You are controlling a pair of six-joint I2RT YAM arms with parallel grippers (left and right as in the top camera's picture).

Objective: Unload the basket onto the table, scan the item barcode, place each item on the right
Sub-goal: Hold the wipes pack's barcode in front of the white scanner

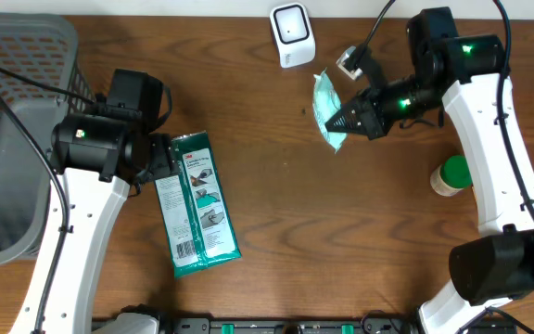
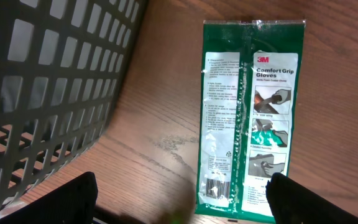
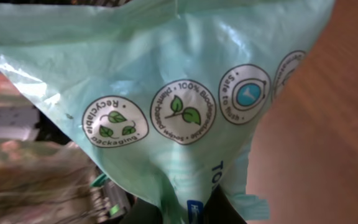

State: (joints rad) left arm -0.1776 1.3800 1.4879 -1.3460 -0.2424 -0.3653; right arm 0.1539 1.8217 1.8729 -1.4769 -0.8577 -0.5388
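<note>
Right fingers (image 1: 346,119) clamp the green pouch (image 1: 325,104); left fingers (image 2: 73,200) gape (by gloves pack (image 1: 200,209)).

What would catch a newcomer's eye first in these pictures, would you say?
A pale green packet is pinched in the right jaws, beside the white scanner at the far edge. A dark green glove pack lies flat by the open left jaws, near the grey basket.

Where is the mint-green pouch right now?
Overhead view, upper right of centre: the mint-green pouch is pinched in the right gripper, just below the white scanner.
</note>
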